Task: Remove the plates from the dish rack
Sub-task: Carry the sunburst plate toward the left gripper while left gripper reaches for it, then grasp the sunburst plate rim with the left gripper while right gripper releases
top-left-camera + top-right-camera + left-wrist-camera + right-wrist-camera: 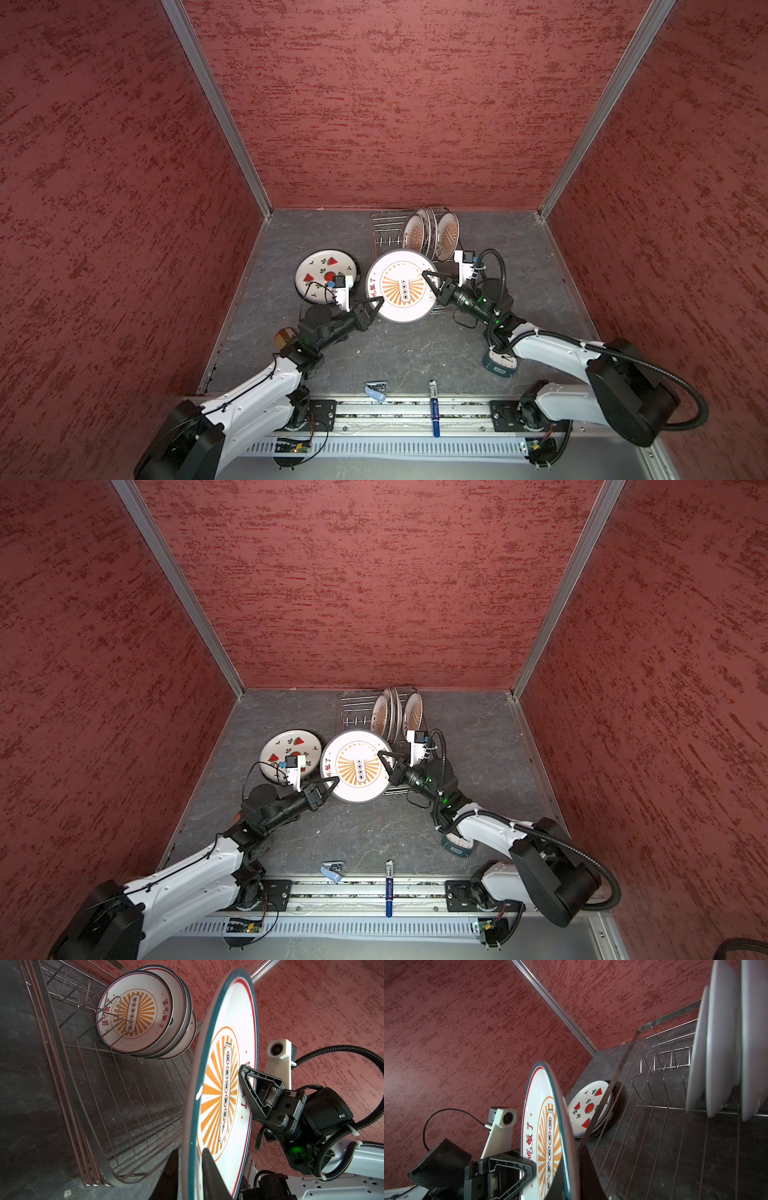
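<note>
Over the near end of the silver wire dish rack (386, 226), pinched at its rim by the right gripper (424, 274): round white ceramic plate with orange sunburst (402, 286); left gripper (380, 299) astride the opposite rim, cannot tell whether clamped

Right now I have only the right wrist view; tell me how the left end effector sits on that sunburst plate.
Observer: The left end effector has a finger on each side of the sunburst plate rim, opposite the right end effector.
Operator: Now the fronts I only see from behind.
Observer: The racked plates carry the same sunburst print, facing the left end effector's side.
Operator: Name any clutter near me.
Observer: A teal clock sits under the right arm.
</note>
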`<act>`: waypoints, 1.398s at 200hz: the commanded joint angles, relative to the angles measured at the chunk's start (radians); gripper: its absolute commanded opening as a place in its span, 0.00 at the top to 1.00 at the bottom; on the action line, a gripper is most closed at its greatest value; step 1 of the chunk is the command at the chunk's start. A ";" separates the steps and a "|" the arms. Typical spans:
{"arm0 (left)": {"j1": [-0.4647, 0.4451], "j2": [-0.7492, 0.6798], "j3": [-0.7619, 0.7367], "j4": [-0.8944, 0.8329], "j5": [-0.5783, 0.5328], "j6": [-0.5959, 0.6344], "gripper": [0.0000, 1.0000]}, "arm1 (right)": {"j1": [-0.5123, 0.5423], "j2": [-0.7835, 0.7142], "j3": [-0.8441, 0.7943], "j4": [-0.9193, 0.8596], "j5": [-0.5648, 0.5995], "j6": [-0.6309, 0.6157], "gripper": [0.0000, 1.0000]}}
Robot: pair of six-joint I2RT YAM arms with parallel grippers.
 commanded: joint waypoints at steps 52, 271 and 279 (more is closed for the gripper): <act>-0.027 -0.067 0.009 -0.028 -0.099 -0.072 1.00 | 0.013 0.099 0.042 0.124 -0.092 0.011 0.73; 0.119 -0.633 0.411 -1.514 -0.398 -0.255 1.00 | 0.017 -0.118 -0.011 -0.167 -0.289 -0.421 0.01; 0.120 -0.626 0.416 -1.519 -0.395 -0.271 1.00 | 0.022 -0.123 -0.008 -0.177 -0.310 -0.443 0.01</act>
